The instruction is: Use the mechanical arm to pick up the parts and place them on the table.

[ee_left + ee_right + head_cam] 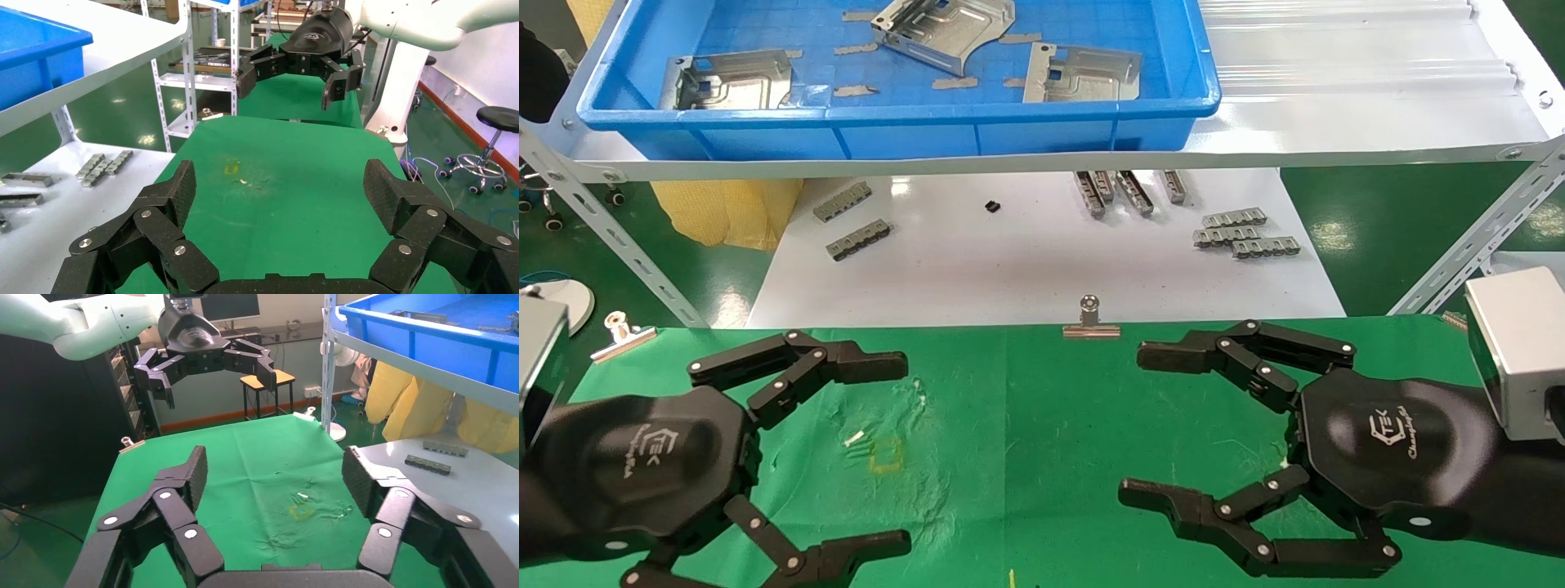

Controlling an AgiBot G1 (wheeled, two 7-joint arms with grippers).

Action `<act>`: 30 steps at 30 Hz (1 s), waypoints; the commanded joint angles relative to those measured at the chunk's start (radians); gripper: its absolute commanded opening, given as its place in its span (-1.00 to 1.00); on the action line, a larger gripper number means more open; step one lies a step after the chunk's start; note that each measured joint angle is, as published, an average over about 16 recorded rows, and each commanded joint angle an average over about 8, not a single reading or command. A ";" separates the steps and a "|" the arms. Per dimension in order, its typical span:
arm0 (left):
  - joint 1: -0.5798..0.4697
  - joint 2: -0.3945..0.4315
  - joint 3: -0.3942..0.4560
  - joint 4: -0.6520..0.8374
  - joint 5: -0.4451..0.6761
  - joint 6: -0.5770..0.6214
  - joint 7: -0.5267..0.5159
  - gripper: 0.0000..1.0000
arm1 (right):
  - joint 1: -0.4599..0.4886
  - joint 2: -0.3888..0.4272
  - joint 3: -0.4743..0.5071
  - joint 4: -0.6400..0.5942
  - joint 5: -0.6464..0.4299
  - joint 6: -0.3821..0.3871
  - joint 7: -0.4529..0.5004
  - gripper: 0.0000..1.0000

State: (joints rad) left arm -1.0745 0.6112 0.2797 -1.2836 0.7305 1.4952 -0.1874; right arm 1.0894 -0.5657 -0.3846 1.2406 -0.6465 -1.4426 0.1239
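Head view: the left claw (887, 457) and the right claw (1148, 425) both hover over the green cloth surface (1026, 425), facing each other, each with its fingers spread wide and nothing between them. On the cloth between them lie a small yellow mark (885, 455) and some scuffs. Three silver sheet-metal plates sit in the blue plastic tray (903, 122) on the upper shelf: one at the tray's left (733, 79), one tilted near the middle (944, 33), one toward the right (1081, 73). Below the shelf, a white glossy board (1009, 261) carries small grey ribbed bars (858, 239) in several groups. A silver binder clip (1091, 321) sits at the cloth's far edge, another (621, 333) at its left corner.

Left wrist view: the left claw (278, 184) shows both black linked fingers spread apart above the green surface (294, 202), with the yellow mark (232, 167) beyond them. The right claw (297, 82) hangs farther off, also spread. The ribbed bars (104, 166) lie on the white board beside the cloth.

Right wrist view: the right claw (272, 471) is spread wide over the green surface (245, 459), empty; the yellow mark (301, 511) lies between its fingers on the cloth. The left claw (208, 370) hangs beyond, fingers apart. The blue tray (428, 337) sits on the shelf above.
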 commanded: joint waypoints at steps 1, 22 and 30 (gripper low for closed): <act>0.000 0.000 0.000 0.000 0.000 0.000 0.000 1.00 | 0.000 0.000 0.000 0.000 0.000 0.000 0.000 -1.00; 0.000 0.000 0.000 0.000 0.000 0.000 0.000 1.00 | 0.000 0.000 0.000 0.000 0.000 0.000 0.000 -1.00; -0.021 0.005 0.000 0.007 0.007 -0.010 -0.005 1.00 | 0.000 0.000 0.000 0.000 0.000 0.000 0.000 -1.00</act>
State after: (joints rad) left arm -1.1203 0.6243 0.2812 -1.2649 0.7475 1.4752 -0.1964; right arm 1.0894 -0.5657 -0.3846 1.2405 -0.6465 -1.4426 0.1239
